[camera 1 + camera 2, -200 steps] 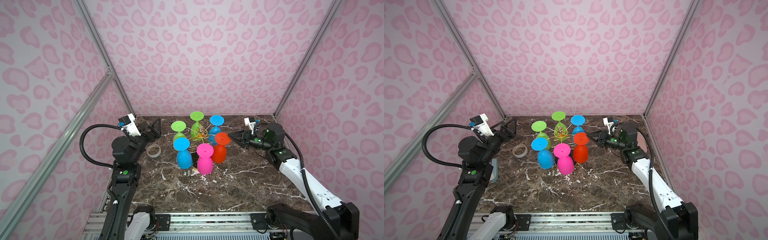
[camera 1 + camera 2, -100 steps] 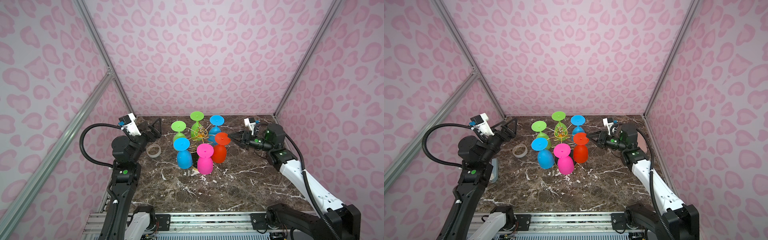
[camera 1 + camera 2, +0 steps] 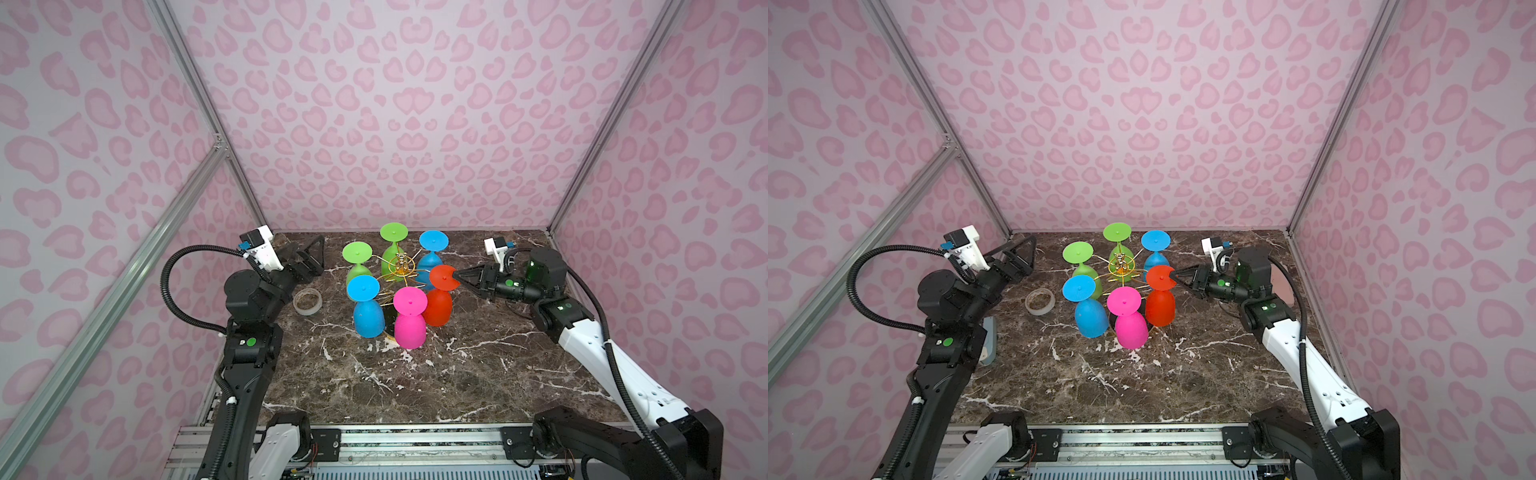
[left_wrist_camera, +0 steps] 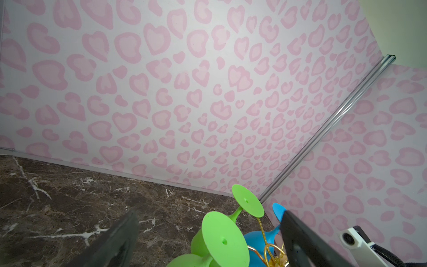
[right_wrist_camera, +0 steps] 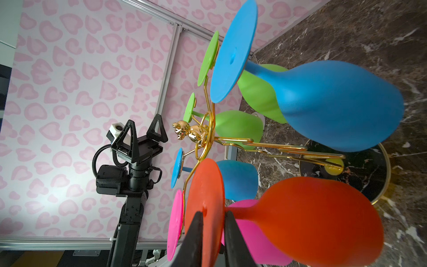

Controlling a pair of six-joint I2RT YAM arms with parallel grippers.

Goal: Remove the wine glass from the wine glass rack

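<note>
Red wine glass [image 3: 438, 305] hangs bowl-down on the wine glass rack [image 3: 399, 266], its stem upright, on the side facing the right gripper [image 5: 213, 216], whose fingers are closing around its foot disc's rim; left gripper [image 3: 309, 257] sits spread wide, well apart.

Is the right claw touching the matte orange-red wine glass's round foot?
Touching. In the right wrist view the right claw is still closing on the matte orange-red wine glass's round foot, fingers on either side of it.
</note>
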